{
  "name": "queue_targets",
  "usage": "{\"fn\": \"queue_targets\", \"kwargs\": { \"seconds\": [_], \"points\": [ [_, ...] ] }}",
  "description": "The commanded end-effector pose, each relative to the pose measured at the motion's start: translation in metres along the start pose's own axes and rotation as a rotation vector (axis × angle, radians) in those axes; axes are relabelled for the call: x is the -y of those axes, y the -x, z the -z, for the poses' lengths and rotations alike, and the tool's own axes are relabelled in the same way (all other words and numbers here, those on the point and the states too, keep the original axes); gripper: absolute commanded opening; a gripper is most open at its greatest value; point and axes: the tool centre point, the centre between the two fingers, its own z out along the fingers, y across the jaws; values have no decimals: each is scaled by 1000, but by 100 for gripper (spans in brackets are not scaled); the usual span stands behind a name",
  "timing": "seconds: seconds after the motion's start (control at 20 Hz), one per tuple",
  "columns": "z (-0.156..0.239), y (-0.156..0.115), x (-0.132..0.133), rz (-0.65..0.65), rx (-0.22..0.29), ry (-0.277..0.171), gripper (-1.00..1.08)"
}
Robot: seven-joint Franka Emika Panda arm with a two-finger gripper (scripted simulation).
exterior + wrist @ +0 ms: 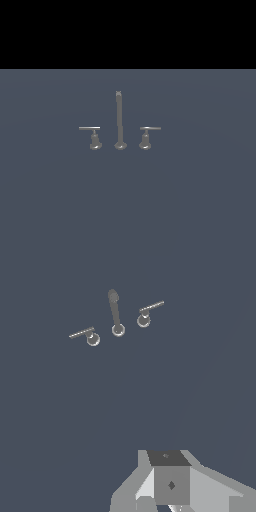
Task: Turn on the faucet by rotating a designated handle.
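A small dull-grey metal faucet (pixel 120 125) stands on a flat slate-blue surface (pixel 200 200); its tall thin spout rod (pixel 119 117) rises upright at the middle; the handle (pixel 93 136), a short flared stem topped by a thin flat bar, sits just beside the rod on the exterior view's left, its bar overhanging away from the rod; a mirror-image handle (pixel 147 136) sits on the rod's other side; the gripper (pixel 170 503) appears only in the wrist view, well apart from the rod, holding nothing visible; its jaw opening cannot be told.

Flat dark blue-grey floor (pixel 50 210), black bkgd (pixel 128 30) above.
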Motion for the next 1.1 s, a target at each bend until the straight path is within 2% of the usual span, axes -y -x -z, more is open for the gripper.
{"fn": "queue_targets", "kwargs": {
  "seconds": [0.0, 1.05],
  "points": [
    [-14, -3, 13, -52, 0, -1, -100],
    [-123, -54, 107, -463, 3, -7, -100]
  ]
}}
